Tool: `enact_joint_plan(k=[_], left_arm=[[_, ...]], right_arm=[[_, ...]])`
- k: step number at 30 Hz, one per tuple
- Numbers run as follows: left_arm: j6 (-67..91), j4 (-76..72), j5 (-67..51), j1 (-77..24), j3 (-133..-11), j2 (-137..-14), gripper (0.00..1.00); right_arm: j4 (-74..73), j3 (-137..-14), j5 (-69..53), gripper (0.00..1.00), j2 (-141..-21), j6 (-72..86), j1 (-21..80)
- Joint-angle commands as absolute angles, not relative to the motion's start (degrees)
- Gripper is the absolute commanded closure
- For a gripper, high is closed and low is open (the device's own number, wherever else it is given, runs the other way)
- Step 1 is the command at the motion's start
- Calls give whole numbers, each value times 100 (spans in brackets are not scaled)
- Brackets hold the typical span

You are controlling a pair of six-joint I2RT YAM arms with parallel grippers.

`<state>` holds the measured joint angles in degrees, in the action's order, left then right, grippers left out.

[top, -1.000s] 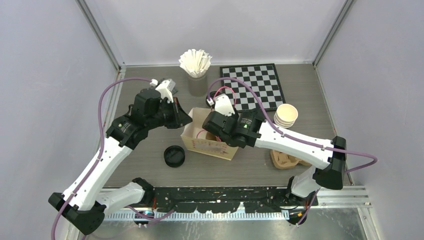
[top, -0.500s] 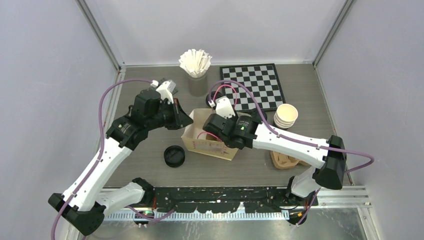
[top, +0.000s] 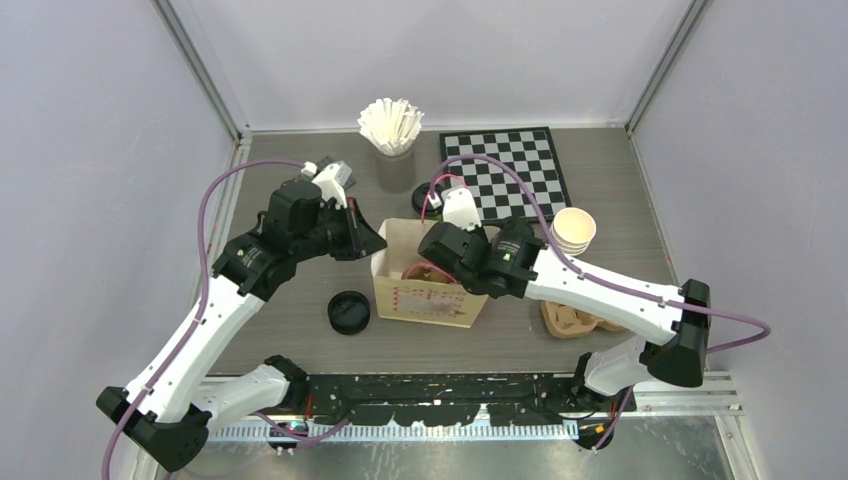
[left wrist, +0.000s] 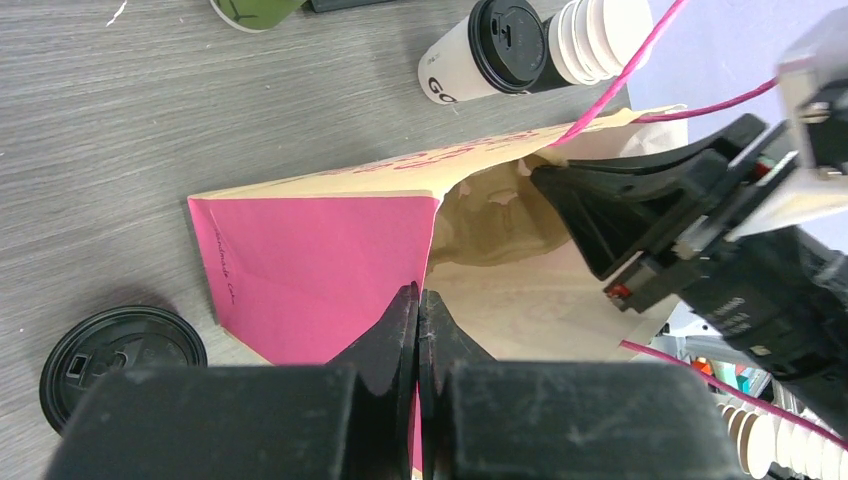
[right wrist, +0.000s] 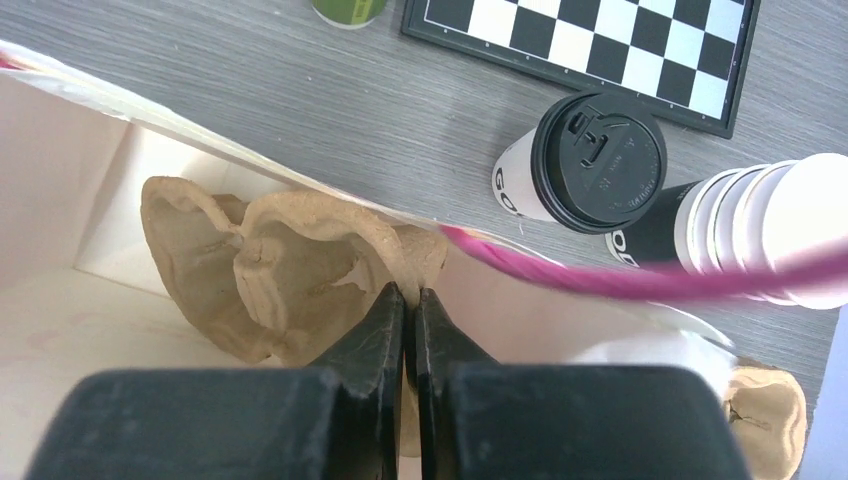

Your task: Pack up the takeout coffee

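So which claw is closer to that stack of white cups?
Right. The right claw pinches the pulp carrier inside the bag; the left claw pinches the far bag edge.

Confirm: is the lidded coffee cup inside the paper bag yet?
No: the lidded coffee cup stands on the table outside the paper bag, whose visible interior holds only a pulp carrier.

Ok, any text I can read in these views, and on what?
"GO", cut off: wall of the lidded white cup.
Embossing on its black lid: unreadable.
Pink print on the paper bag: too blurred to read.
Fine script on the bag's pink flap: too small.
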<state>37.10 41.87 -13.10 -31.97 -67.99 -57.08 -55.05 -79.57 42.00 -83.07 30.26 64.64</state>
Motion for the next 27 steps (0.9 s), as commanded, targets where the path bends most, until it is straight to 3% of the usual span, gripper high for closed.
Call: enact_joint_plan(k=[1,17,27], left_arm=[[3734,4017,-1390,-3212,-6796,-5580,100],[3788,4050,-1350,-3214,-6741,-5580,100],[3907,4041,-1360,-3217,-6809,-5664,100]], right_arm=[[-5402,-8359,4246,93,-7896,2894,6451],[-6129,-9769,4049,92,-7725,2628,6451],[-6654,-10277,4407,93,-7580,3255,6449]])
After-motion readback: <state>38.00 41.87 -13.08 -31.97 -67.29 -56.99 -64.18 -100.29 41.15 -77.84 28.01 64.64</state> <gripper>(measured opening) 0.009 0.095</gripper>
